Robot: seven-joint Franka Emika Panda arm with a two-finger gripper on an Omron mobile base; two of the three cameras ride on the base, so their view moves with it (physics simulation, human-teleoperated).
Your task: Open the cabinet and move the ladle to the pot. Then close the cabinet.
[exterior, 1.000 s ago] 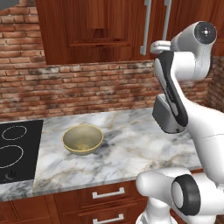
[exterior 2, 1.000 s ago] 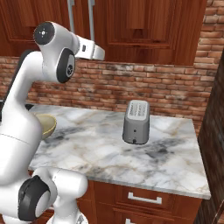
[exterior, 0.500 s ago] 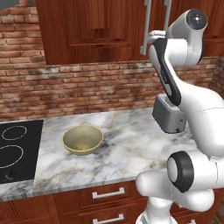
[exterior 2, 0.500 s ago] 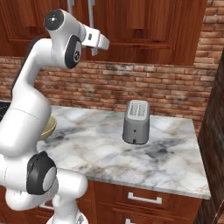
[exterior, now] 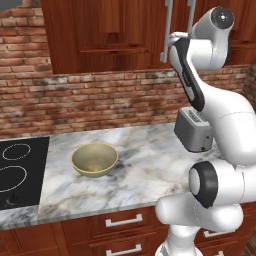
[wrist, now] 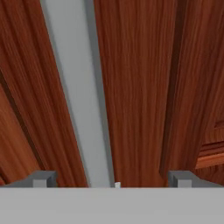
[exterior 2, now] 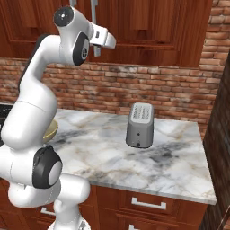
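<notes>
I have the gripper (wrist: 112,178) spread wide, nothing between its tips, facing the cabinet (exterior: 107,35) that fills the top of the left base view. In the hand view a silver bar handle (wrist: 76,92) runs from the upper left down to the bottom centre, so it sits left of centre between my fingers (wrist: 42,178) and slanted against them. That is my main worry: if I close from here, I judge the left tip may strike the bar or clip it off-centre, and a slanted pinch could slip once I pull the door.

Two handles (exterior: 166,30) stand close together at the top of the left base view; drifting sideways might catch the wrong door. I cannot tell how near the tips are to the wood. The doors are shut, so I can't say where the ladle lies. The bowl-shaped pot (exterior: 94,159) sits lower left on the counter (exterior: 145,170), well apart from the toaster (exterior 2: 139,125).
</notes>
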